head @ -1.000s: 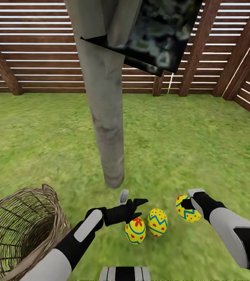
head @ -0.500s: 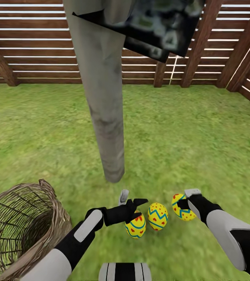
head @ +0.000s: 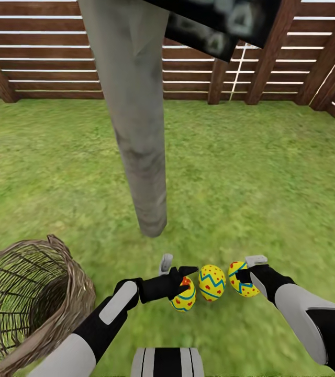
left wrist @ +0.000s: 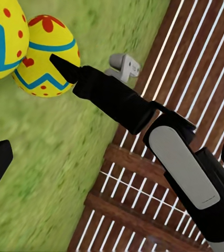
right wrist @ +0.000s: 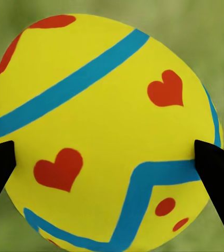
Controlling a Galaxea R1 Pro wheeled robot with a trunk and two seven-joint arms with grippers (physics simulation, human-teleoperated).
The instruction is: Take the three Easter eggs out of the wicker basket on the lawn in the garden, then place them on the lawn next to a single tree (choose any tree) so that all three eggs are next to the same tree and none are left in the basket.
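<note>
The right pincer (head: 244, 273) is clamped on the third egg (head: 241, 280), bringing it low beside two eggs (head: 212, 283) on the lawn (head: 261, 183) near the tree (head: 136, 131). The left pincer (head: 174, 264) hangs apart by them; the wicker basket (head: 26, 303) looks empty.

Two Easter eggs (head: 212, 283) lie on the lawn (head: 251, 173) near one tree (head: 136, 136), the third still in the right pincer; one wicker basket (head: 26, 298) stands beside that tree.

Open lawn (head: 272, 173) right of the tree (head: 141, 157) — wicker basket (head: 26, 298) crowding the left.
</note>
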